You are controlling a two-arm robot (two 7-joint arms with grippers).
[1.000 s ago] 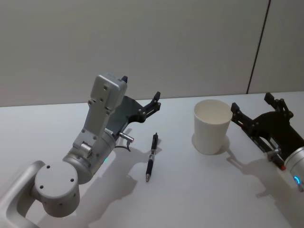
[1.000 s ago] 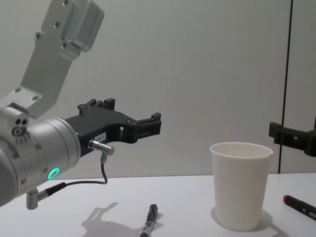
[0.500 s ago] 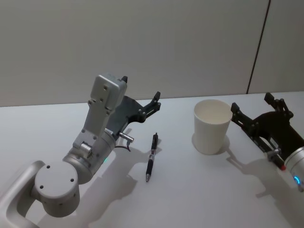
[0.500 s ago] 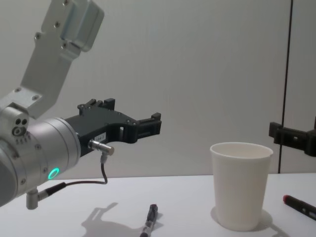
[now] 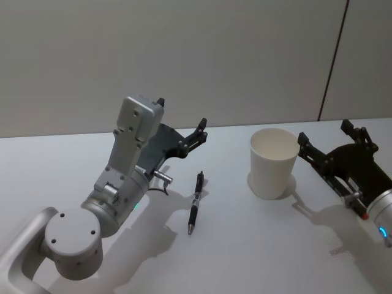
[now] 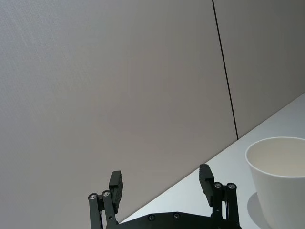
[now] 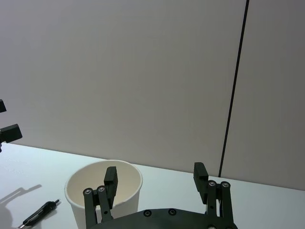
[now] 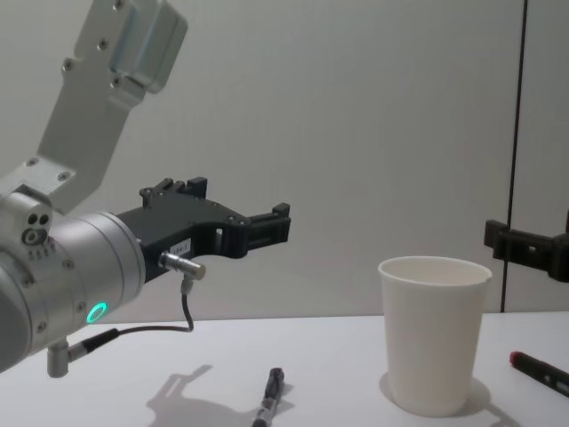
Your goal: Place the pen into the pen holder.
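Nothing has shifted since the earlier frame. Left end effector (image 5: 182,114) hangs wide open above the desk (image 5: 245,245), left of the pen (image 5: 195,203) lying flat there. Pen holder (image 5: 274,165) stands upright further right, with the right end effector (image 5: 324,133) wide open beside it.

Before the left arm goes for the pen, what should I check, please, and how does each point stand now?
1. Pen lies free on the table: ok.
2. Pen holder upright, mouth unblocked: ok.
3. Left gripper open: ok.
4. Left gripper lined up above the pen: not ok, it hangs raised to the pen's left.
5. Right gripper open and apart from the pen holder: ok.
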